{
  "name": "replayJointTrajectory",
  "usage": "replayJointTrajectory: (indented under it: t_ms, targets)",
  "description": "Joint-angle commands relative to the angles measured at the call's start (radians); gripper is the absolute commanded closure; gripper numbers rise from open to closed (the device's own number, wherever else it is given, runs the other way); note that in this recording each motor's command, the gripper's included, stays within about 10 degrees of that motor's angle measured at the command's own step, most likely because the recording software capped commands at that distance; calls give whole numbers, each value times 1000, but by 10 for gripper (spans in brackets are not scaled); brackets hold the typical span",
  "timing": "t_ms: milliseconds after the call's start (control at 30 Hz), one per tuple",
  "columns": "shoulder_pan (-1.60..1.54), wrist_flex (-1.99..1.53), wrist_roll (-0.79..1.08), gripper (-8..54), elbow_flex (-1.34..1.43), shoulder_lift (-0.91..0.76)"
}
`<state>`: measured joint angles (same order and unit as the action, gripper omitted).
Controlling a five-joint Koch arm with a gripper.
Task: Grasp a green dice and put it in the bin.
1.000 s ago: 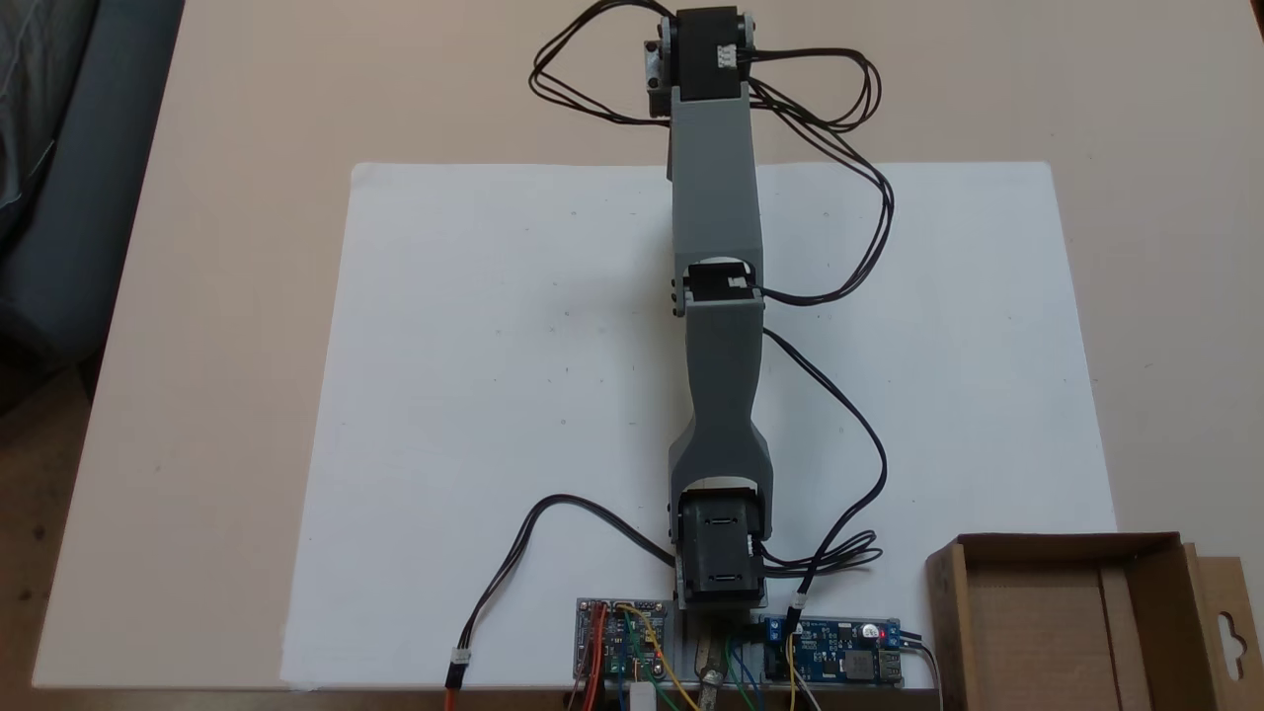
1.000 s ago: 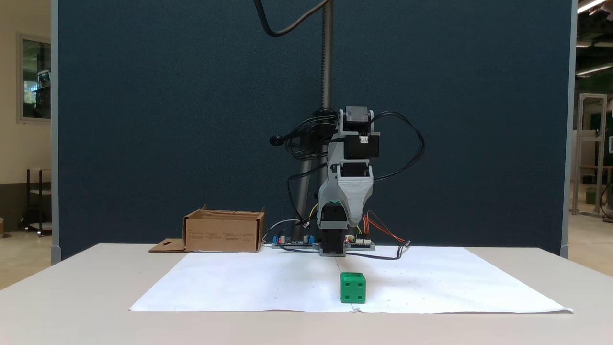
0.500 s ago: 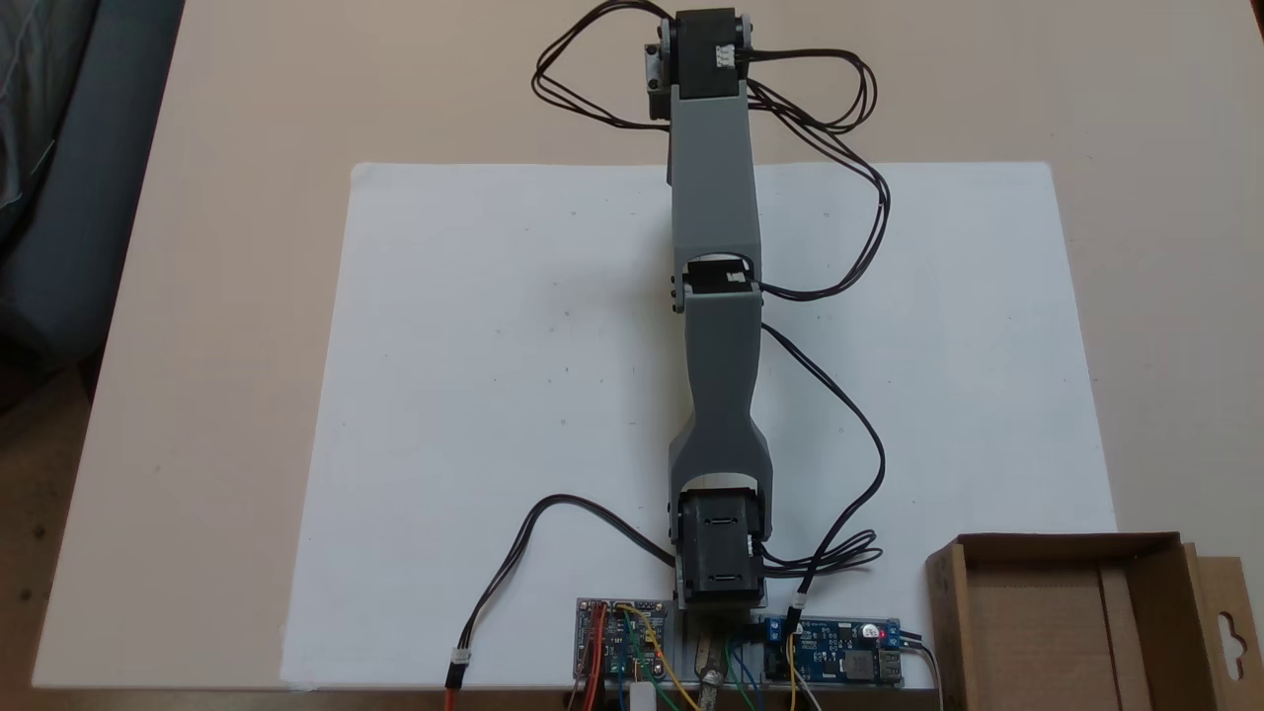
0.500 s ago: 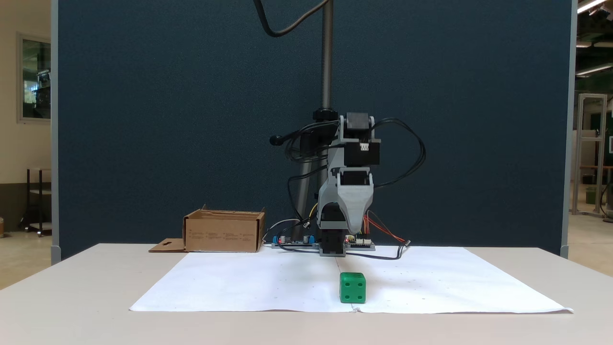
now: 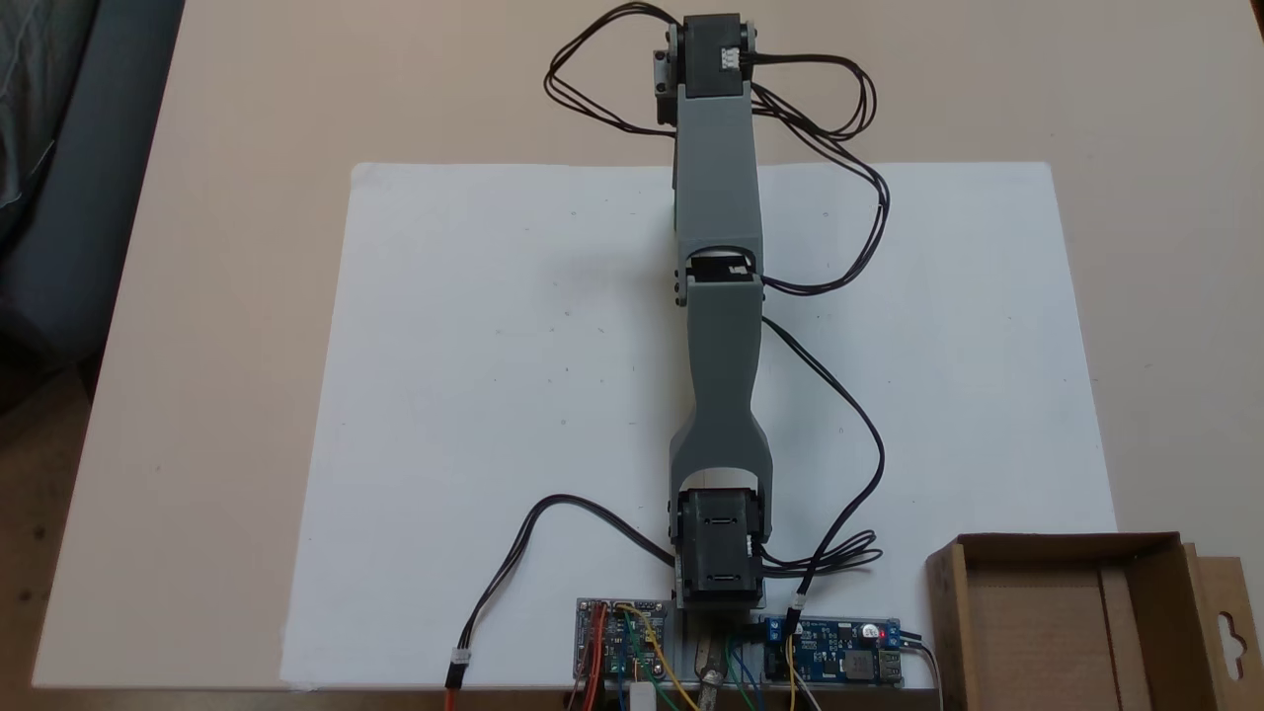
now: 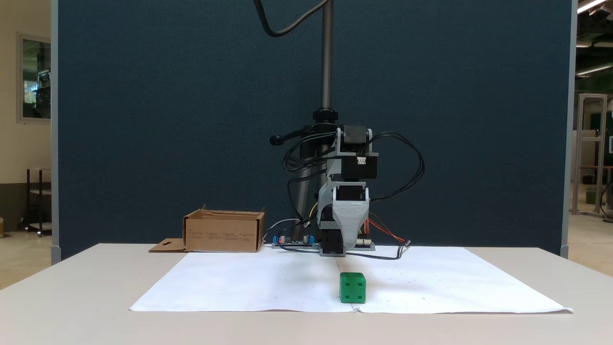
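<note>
The gripper's jaws lie hidden beneath the grey printed arm, so whether they are spread cannot be told. The arm stretches toward the frame's top, probably to reach the small bright green plastic dice, which sits low centre near the white paper sheet's front edge. Open paper surrounds it. The shallow brown cardboard bin waits at lower right.

Green dice on the paper sheet near its front edge, before the arm base; bin behind the sheet's left corner on the bench.
</note>
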<state>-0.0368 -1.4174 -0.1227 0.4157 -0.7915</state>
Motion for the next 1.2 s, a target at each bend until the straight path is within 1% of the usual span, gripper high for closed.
replayJointTrajectory:
  t_ms: [0, 233, 633, 733, 1000, 1167]
  targets:
    - [-11, -5, -81, 39, -31, -12]
    - [-12, -11, -195, 40, -31, 17]
    - [-32, -15, -212, 39, -31, 18]
    - [-49, -14, -199, 39, -31, 18]
    - [-67, -12, -71, 39, -31, 21]
    - [-74, -6, -21, 38, -31, 29]
